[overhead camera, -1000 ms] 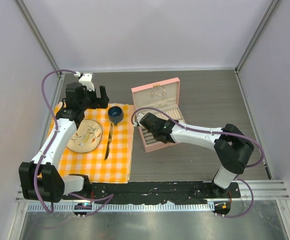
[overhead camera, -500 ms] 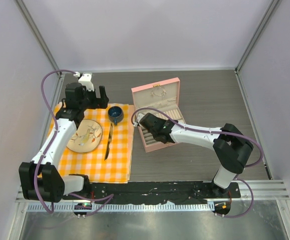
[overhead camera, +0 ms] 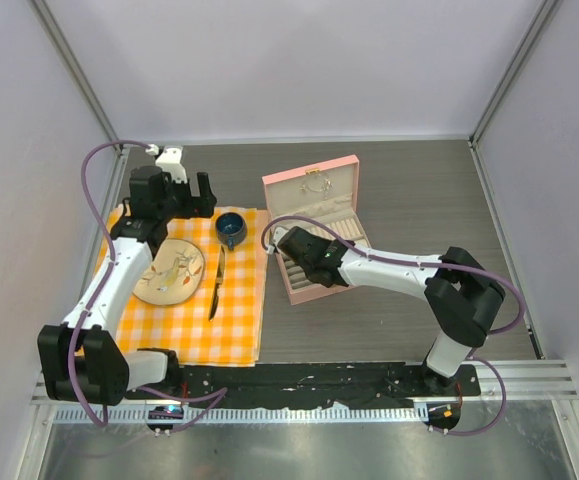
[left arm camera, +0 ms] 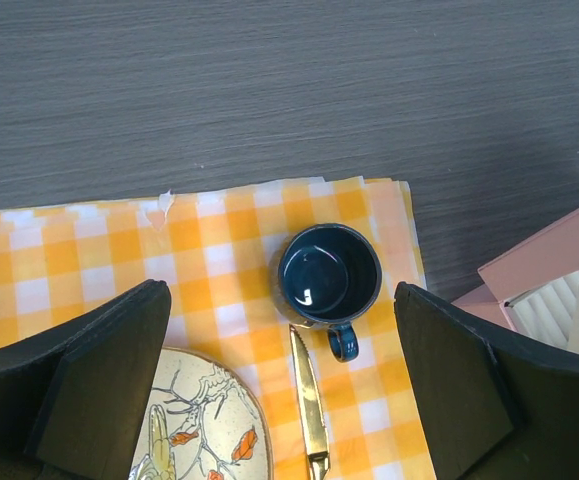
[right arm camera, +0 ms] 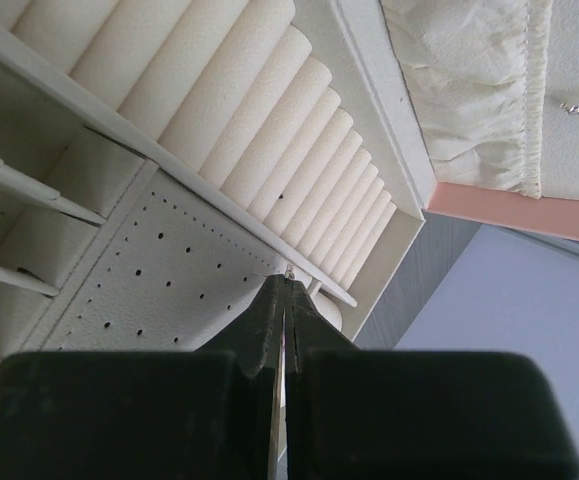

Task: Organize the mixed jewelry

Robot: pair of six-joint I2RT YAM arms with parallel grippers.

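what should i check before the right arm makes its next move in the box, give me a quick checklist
1. Box lid open: ok.
2. Right tool shut, tips over the perforated panel: ok.
3. A piece is really pinched: cannot tell; only a tiny speck shows at the tips.
4. Left tool open, apart from the box: ok.
5. Where the other pieces lie: some hang in the open lid.
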